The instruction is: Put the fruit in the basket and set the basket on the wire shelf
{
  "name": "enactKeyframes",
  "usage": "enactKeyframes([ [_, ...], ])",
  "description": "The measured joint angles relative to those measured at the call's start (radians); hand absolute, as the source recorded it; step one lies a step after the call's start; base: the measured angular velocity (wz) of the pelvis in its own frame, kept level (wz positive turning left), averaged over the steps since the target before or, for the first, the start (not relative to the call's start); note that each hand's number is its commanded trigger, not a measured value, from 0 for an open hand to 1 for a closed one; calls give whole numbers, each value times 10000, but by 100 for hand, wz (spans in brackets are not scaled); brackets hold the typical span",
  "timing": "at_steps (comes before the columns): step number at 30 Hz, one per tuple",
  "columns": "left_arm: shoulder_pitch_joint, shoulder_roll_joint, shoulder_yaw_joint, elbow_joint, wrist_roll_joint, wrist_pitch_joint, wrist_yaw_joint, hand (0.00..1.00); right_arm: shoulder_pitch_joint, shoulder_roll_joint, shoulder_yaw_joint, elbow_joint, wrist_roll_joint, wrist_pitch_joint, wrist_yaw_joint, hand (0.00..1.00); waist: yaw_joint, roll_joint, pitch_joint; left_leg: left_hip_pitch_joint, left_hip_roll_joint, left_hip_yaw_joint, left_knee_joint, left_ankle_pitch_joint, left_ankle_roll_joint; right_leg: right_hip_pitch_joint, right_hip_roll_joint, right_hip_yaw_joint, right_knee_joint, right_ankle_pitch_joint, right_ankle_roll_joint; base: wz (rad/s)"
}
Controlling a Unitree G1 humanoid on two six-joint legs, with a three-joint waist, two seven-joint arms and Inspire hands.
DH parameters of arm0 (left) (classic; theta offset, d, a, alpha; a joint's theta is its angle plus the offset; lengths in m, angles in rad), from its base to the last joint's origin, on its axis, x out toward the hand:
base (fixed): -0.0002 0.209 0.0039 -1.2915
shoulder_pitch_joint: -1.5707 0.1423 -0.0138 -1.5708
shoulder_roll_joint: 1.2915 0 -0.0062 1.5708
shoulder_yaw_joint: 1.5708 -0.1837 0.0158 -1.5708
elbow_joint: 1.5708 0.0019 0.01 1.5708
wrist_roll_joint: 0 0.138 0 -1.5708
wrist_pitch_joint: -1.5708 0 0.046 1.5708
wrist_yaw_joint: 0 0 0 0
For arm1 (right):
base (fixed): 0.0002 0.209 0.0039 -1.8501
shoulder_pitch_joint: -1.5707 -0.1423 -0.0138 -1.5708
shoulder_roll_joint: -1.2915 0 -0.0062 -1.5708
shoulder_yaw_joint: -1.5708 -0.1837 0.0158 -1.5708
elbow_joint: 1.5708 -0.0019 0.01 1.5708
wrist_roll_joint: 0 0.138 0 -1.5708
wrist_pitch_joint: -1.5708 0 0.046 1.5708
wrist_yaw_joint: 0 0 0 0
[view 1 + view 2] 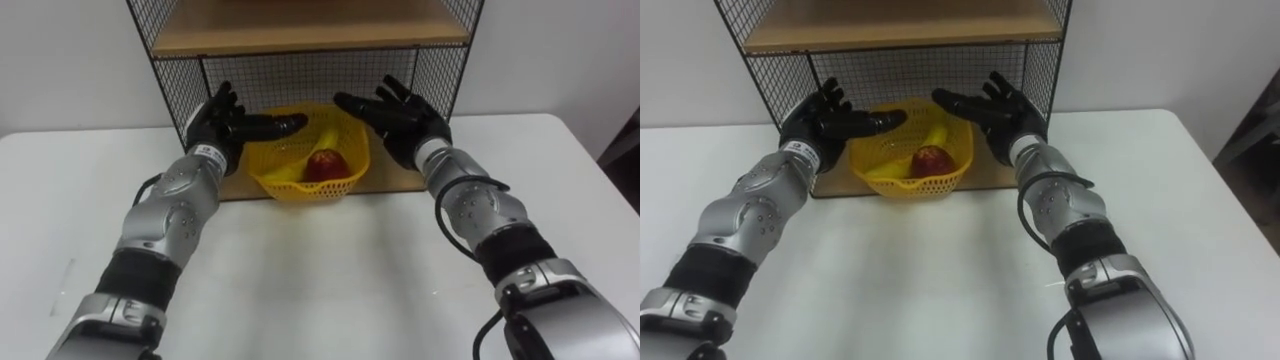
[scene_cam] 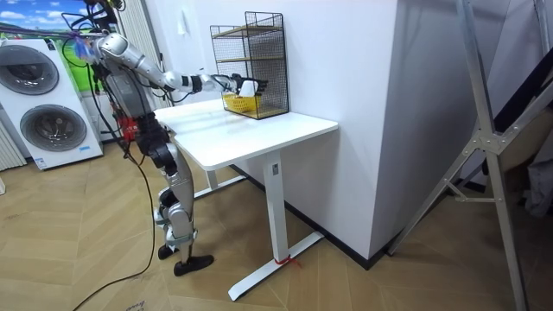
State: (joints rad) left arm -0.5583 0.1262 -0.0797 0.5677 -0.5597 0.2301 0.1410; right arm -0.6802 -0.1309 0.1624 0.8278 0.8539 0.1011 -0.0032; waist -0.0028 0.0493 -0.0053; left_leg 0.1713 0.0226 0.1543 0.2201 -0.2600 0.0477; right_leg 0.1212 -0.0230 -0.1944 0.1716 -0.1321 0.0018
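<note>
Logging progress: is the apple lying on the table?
No, the apple sits inside the yellow basket, beside the banana.

The basket (image 1: 300,188) is a yellow plastic one with a holey mesh wall; it sits upright on the bottom wooden board of the wire shelf (image 1: 300,72), front rim roughly at the board's front edge; inside there's a red apple (image 1: 326,165) toward the front, with a yellow banana (image 1: 322,138) just behind it, leaning up the back wall; the shelf itself is black wire mesh with wood boards, standing at the back of the white bench (image 1: 330,270), by the wall.
</note>
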Motion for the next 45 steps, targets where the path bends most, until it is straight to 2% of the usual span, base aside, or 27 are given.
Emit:
enactKeyframes([
  [2,-20,2,70,-16,9,-52,-89,0,0,-18,-45,-116,-262,0,77,0,45,-96,105,-23,3,3,-4,1,-2,-27,7,1,1,0,0,0],
  [4,-19,1,183,-27,15,-52,-196,0,0,-20,-257,-123,-425,1,141,0,61,-156,142,-73,2,12,-3,1,-2,-78,7,1,6,1,-1,0],
  [6,-19,1,370,-74,20,-52,-216,0,0,-52,-337,-168,-456,1,178,0,81,-174,142,-144,-3,32,-1,1,-1,-171,3,10,18,8,6,-4],
  [10,-3,26,787,-586,306,-101,-216,0,58,-147,-344,-1072,-1903,17,319,0,80,-181,141,-381,-2,69,0,2,-1,-438,8,40,25,15,4,-4],
  [15,153,40,666,-1485,329,-124,-162,0,706,-352,-339,-2846,-2794,-2,344,0,83,-209,123,-294,18,10,-29,2,-2,-378,74,152,-21,14,4,-4],
  [18,364,28,454,-2101,554,-194,-142,0,1346,-370,-340,-3472,-3123,-2,368,0,39,-256,93,-175,18,-222,-132,2,-3,-314,96,176,-21,14,4,-8],
  [20,755,22,169,-2666,619,-338,-141,0,1869,-453,-339,-3736,-3280,6,347,0,42,-258,86,-65,15,-226,-247,5,-7,-306,124,322,-9,14,4,-12],
  [25,1571,-10,-28,-3325,751,-372,-139,0,2707,-419,-327,-4813,-4062,99,382,0,-77,-311,64,-49,4,-238,-319,5,-7,-341,122,376,-8,14,4,-6],
  [31,2536,-8,-74,-3753,1201,-397,-137,0,3666,-383,-338,-5730,-4328,92,427,0,-209,-484,-24,187,11,-238,-329,5,-7,-82,123,297,-40,13,5,1],
  [36,2899,19,-198,-4172,1290,-415,-127,0,4228,-334,-316,-5933,-4511,93,478,0,-185,-525,-11,182,-9,-213,-329,4,-7,-45,89,266,-33,13,6,5],
  [43,4225,3,-321,-5365,1593,-796,-142,0,5269,-239,-264,-7091,-4684,64,871,0,-181,-515,3,134,9,-204,-323,4,-12,-44,111,259,-3,17,-1,0],
  [45,4443,-1,-456,-5505,1592,-874,-183,0,5492,-230,-259,-7221,-4682,62,973,0,-180,-498,16,131,10,-207,-344,3,-14,-28,134,246,6,31,-19,0],
])
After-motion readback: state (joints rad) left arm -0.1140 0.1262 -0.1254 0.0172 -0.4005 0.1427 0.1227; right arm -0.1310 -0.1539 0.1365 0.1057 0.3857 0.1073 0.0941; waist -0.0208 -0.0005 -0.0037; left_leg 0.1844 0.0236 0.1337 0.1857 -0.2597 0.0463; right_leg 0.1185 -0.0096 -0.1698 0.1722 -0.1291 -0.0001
